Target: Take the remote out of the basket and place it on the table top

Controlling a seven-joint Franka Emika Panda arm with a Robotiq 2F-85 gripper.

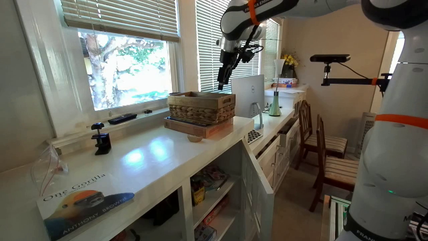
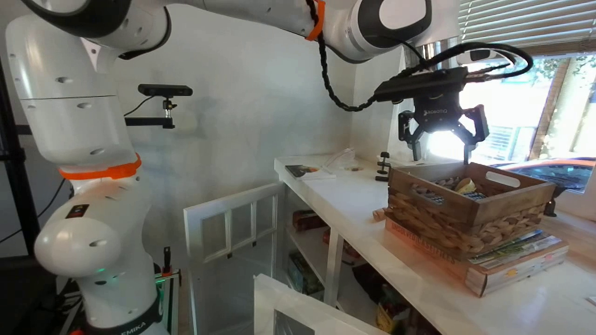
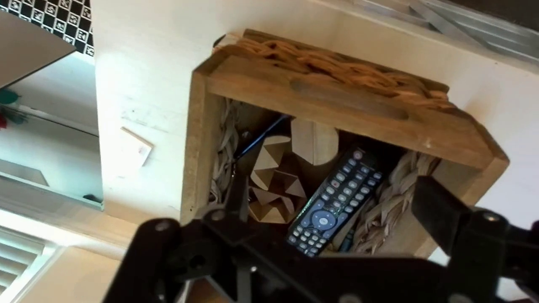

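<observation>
The remote [image 3: 332,202] is a slim black bar with many buttons. It lies slanted inside the basket in the wrist view, its near end partly hidden by the gripper. The basket [image 1: 202,113] is brown woven wicker with a wooden rim; it also shows in an exterior view [image 2: 433,228] and in the wrist view [image 3: 269,92]. It stands on flat boxes on the white table top [image 1: 167,170], also seen in an exterior view [image 2: 344,200]. My gripper [image 2: 441,153] is open and empty above the basket. Its fingers [image 3: 332,187] appear either side of the remote, apart from it.
Wooden pieces [image 3: 273,189] and a blue pen [image 3: 261,136] share the basket. A flat box [image 1: 214,130] lies under it. A black clamp [image 1: 102,142], a book [image 1: 83,204] and a plastic bag [image 1: 50,169] are on the table top. Another dark remote-like bar [image 1: 122,118] lies on the windowsill. A monitor [image 1: 248,95] stands beyond.
</observation>
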